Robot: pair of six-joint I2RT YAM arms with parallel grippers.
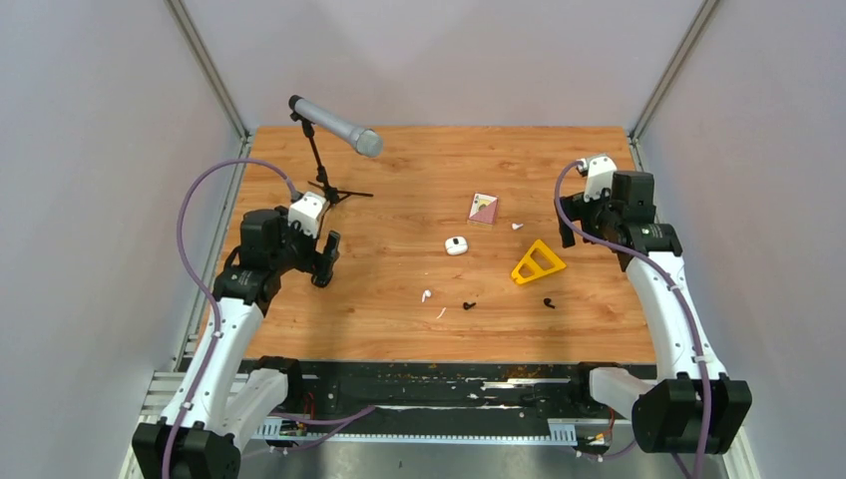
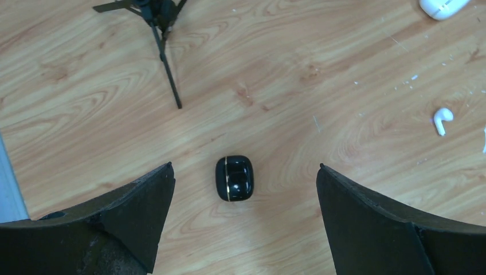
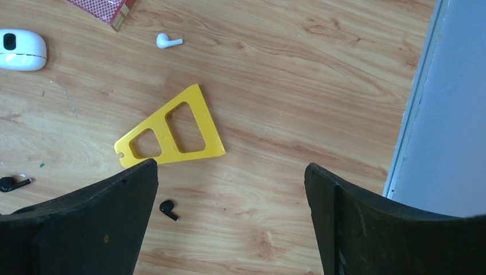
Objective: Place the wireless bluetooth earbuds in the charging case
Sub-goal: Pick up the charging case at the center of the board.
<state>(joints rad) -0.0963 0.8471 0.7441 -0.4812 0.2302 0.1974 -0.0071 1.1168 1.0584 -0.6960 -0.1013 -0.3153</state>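
The white charging case (image 1: pixel 456 244) lies mid-table, also in the right wrist view (image 3: pixel 22 50). A closed black case (image 2: pixel 234 178) with a gold line lies on the wood just past my open left gripper (image 2: pixel 245 166) (image 1: pixel 326 261). One white earbud (image 1: pixel 517 227) (image 3: pixel 168 40) lies by the card box. Another white earbud (image 1: pixel 426 295) (image 2: pixel 442 119) lies nearer the front. Two black earbuds (image 1: pixel 468 304) (image 1: pixel 549 301) lie towards the front; one black earbud (image 3: pixel 167 209) is by the left finger of my open right gripper (image 3: pixel 230 164) (image 1: pixel 579 222). Both grippers hold nothing.
A yellow triangular plate (image 1: pixel 538 261) lies between the white case and my right arm. A red card box (image 1: pixel 484 208) sits behind the case. A microphone on a tripod (image 1: pixel 334 125) stands at the back left. A thin white sliver (image 1: pixel 440 313) lies near the front. The right wall (image 3: pixel 447 114) is close.
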